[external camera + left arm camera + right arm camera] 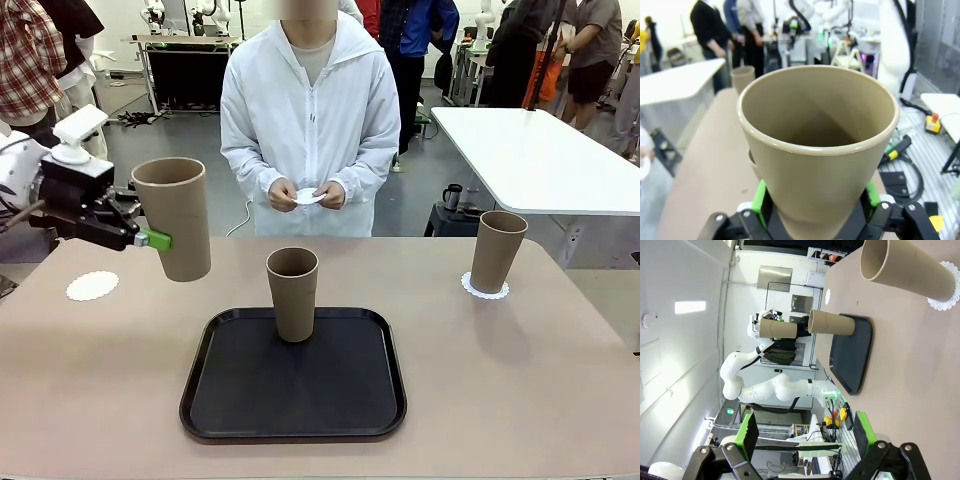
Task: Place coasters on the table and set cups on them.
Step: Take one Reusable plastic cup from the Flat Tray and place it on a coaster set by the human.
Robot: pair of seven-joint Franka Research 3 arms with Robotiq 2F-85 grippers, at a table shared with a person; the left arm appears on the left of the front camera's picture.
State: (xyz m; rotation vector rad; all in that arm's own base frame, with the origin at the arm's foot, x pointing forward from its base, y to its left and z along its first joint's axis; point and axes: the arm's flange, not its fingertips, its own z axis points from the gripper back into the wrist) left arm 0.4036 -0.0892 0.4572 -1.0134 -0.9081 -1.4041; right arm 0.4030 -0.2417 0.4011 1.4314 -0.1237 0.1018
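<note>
My left gripper (157,240) is shut on a tan cup (172,216) and holds it tilted above the left side of the table (520,380). The left wrist view looks into that cup (820,145), with the green pads (760,196) against its sides. Below and left of it, a bare white coaster (92,286) lies on the table. A second cup (292,292) stands on the black tray (293,400). A third cup (497,250) stands on a coaster (485,288) at the right. My right gripper (805,432) is open, with nothing in it, well back from that cup (907,270).
The person at the far side holds another white coaster (308,196) in both hands. A white-topped table (540,160) stands behind at the right, with a small dark mug (453,196) beside it. The tray (852,352) takes the table's middle front.
</note>
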